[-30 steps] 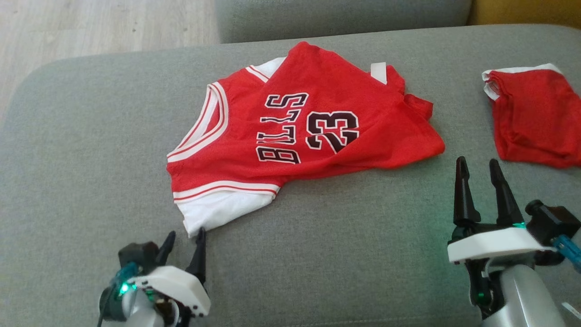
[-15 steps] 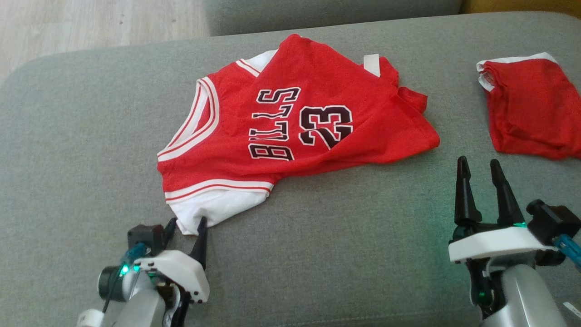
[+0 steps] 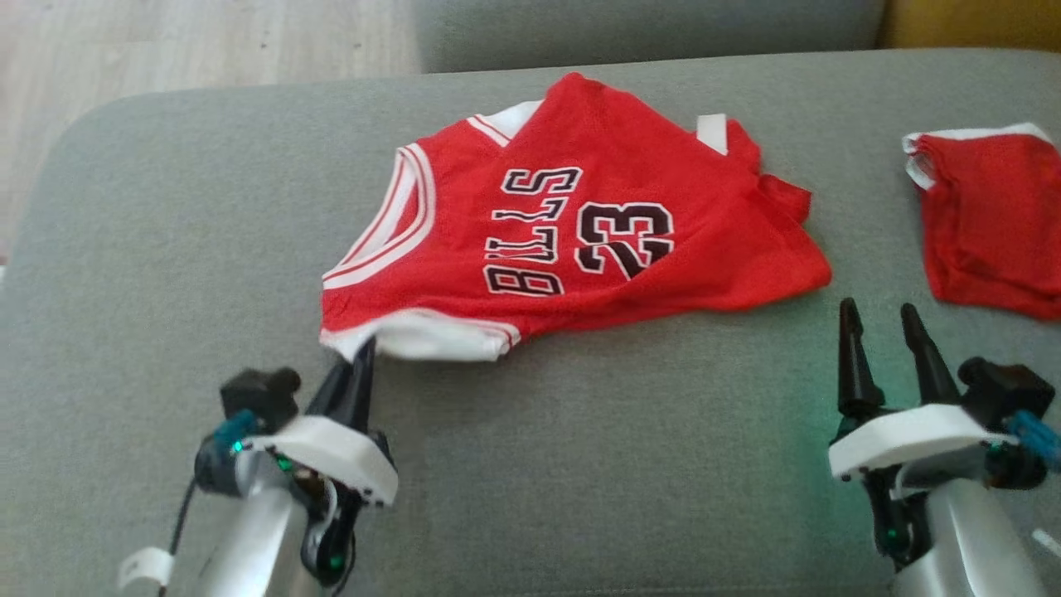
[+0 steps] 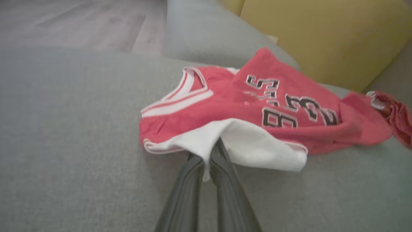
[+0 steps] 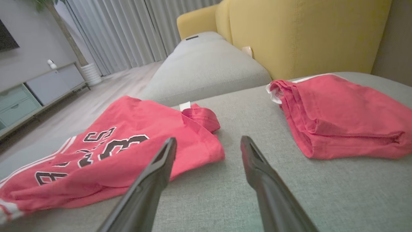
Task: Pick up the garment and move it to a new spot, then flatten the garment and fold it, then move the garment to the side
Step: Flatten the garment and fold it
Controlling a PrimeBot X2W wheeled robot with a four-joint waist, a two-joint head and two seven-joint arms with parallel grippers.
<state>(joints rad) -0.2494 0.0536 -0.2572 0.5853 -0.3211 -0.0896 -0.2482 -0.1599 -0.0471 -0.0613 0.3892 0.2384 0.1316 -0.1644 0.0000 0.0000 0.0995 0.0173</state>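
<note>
The garment, a red jersey with white trim, black letters and the number 23, lies crumpled on the grey sofa seat. My left gripper is shut on the garment's white near corner, and that corner is lifted and folded up off the cushion. In the left wrist view my left gripper pinches the white cloth between its dark fingers. My right gripper stands open above bare cushion, just right of the garment's red hem. Nothing lies between the right fingers.
Red shorts lie folded at the right edge of the seat, close to my right gripper. A yellow armchair and a second grey cushion stand behind. Wooden floor lies beyond the seat's far left edge.
My left gripper has reached the white corner, shut on it and raised it, so the white flap now folds up over the red edge. The right gripper has barely moved; the camera shifted slightly.
</note>
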